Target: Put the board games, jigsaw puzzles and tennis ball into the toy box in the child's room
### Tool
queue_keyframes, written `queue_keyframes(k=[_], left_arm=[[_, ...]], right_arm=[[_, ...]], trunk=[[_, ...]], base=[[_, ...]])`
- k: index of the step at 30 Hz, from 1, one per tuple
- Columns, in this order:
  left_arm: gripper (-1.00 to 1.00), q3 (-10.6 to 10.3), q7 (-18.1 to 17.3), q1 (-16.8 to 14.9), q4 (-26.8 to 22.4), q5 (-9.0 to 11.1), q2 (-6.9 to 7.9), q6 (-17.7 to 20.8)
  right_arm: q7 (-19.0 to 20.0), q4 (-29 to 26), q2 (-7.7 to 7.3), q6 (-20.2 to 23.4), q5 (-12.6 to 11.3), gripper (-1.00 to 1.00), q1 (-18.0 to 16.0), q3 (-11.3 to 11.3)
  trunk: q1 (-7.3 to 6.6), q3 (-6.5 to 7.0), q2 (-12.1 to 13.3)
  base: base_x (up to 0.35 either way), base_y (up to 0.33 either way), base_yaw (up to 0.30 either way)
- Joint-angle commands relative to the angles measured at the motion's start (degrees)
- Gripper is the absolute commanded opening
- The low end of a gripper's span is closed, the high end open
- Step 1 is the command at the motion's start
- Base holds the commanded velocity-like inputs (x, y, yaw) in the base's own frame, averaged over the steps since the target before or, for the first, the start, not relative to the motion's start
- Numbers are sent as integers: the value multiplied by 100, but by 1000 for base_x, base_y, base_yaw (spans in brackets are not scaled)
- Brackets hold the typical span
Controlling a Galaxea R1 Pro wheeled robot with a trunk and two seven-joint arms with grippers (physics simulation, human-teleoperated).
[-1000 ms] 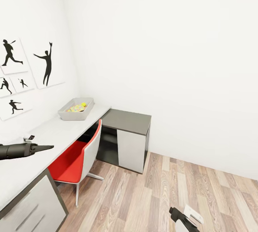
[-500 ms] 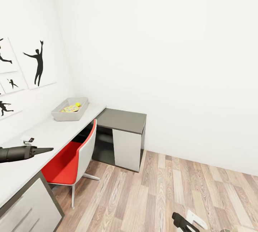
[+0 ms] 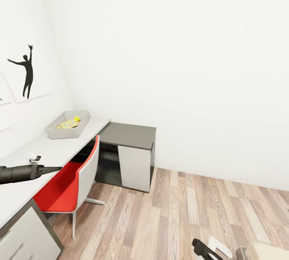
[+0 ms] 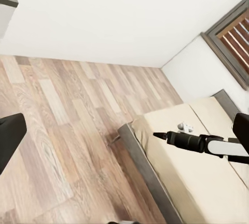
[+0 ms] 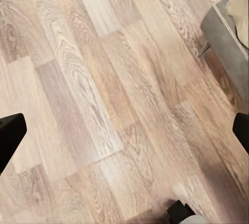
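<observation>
The toy box [image 3: 51,133] stands at the far end of the pale table [image 3: 48,151], near the room's corner. Inside it lie a colourful jigsaw puzzle [image 3: 64,125] and the yellow-green tennis ball [image 3: 76,119]. The board games are out of view. My left gripper [image 3: 51,168] hovers over the table's front edge, well short of the box; in the left wrist view [image 4: 127,130] its fingers stand wide apart with nothing between them. My right gripper [image 3: 199,246] hangs low over the floor, and the right wrist view [image 5: 124,128] shows it open and empty. The bed [image 4: 207,182] lies beyond my right arm [image 4: 197,142].
A red and white chair [image 3: 64,185] is tucked under the table. The lower dark grey desk section [image 3: 127,135] joins at the corner. A grey drawer unit [image 3: 24,236] is at my left. Wood-plank floor [image 3: 180,211] stretches right to the bed's corner [image 3: 269,251].
The head view has swung right, so the table, toy box and wall pictures slid left and the bed's corner came in at the lower right. Both grippers hold their poses.
</observation>
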Motion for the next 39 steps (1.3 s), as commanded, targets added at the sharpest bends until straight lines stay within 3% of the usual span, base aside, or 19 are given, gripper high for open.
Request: queue_keyframes(k=[1, 13, 22, 28, 33, 39], left_arm=[[100, -42, -17, -6, -1, 37, 8, 60], [100, -46, -17, -7, 2, 30, -17, 64], [100, -42, -17, -6, 157, 21, -184, -98], [100, -49, -15, -6, 198, -34, -403, -123], [100, -50, 515, -6, 203, -278, -617, -126], [100, -53, 1246, 13, 204, -397, -1063, -130]], right_arm=[[-29, 1, 1, -35, -60, 100, -7, 46], [-23, 1, 13, -36, -57, 100, -7, 54], [10, 1, 88, -44, -40, 100, -7, 152], [37, 1, 140, -53, -38, 100, -7, 583], [40, 1, 154, -53, -38, 100, -7, 655], [44, 1, 185, -53, -38, 100, -7, 669]], trunk=[[4, -14, -14], [4, -14, -14], [4, -14, -14], [4, -14, -14], [4, -14, -14], [4, -14, -14]], base=[[0, 0, -279], [0, 0, -279], [0, 0, -63], [0, 0, -3], [0, 0, 0], [0, 0, 0]])
